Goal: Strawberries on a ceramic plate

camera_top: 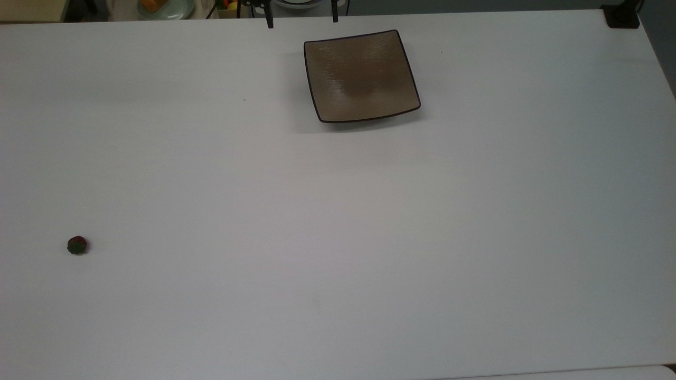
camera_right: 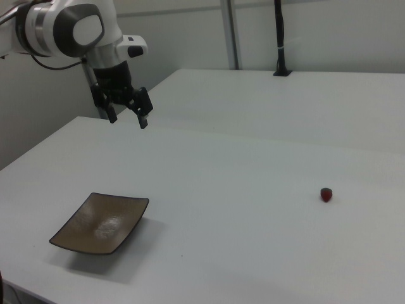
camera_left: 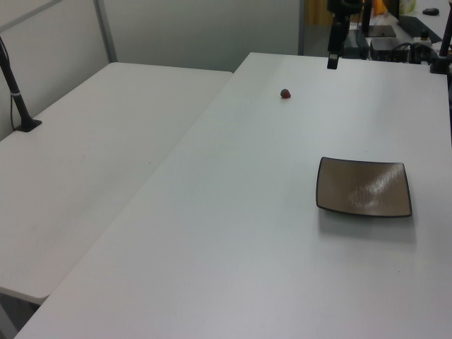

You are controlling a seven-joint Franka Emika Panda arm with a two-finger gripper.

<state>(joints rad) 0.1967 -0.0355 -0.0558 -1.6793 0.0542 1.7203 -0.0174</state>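
White surface (camera_top: 338,237), nearest item and largest: matte, bare apart from two task things; a second pale table (camera_left: 92,169) adjoins it on the left view's left.

Arm (camera_right: 69,28): white, hanging above the surface's far edge in the right view, over no task thing; judged a waiting pose with the approach not yet begun.

Plate (camera_top: 362,76): square, glossy tan-brown, thin dark rim, corners slightly upturned. Sits flat, nothing on it; judged the drop-off, placed within easy reach of the arm.

End effector (camera_right: 125,111): black, two fingers (camera_right: 144,104) spread wide, holding nothing, pointing down, raised well above the surface behind the plate.

Strawberry (camera_top: 77,245): single, tiny, dark red with green top, resting on the surface well apart from the plate, toward the top view's lower left. Judged to need a long reach and a gentle, narrow pinch; round, so it may roll.

Room: pale partition walls, a black post (camera_right: 280,38) clamped at the far table.
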